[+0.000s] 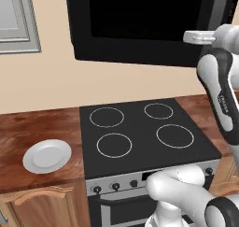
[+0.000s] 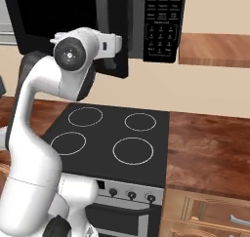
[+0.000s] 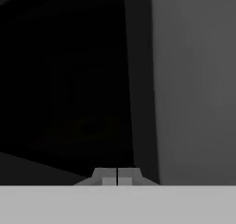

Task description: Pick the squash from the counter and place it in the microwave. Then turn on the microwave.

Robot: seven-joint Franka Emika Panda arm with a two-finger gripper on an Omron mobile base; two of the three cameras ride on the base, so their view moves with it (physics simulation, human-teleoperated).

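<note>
Down low in front sits the black four-ring stovetop (image 1: 144, 130), with the reddish-brown wood worktop (image 1: 32, 128) beside it and a small white plate (image 1: 46, 156) on that. Higher up, the robot's hand (image 3: 117, 177) is pinched shut and holds nothing. It is right up against the big black box microwave (image 2: 73, 16); its buttons (image 2: 163, 21) lie to the right. I cannot tell where the squash is.

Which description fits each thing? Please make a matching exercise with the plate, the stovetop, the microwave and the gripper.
Things:
1. plate
2. stovetop
3. microwave
4. gripper

Descriptions:
A. black, mounted on the wall above the stove
B. white, on the wooden counter
C. shut, up at the microwave
D. black, with four rings

Pairs: 1-B, 2-D, 3-A, 4-C
</note>
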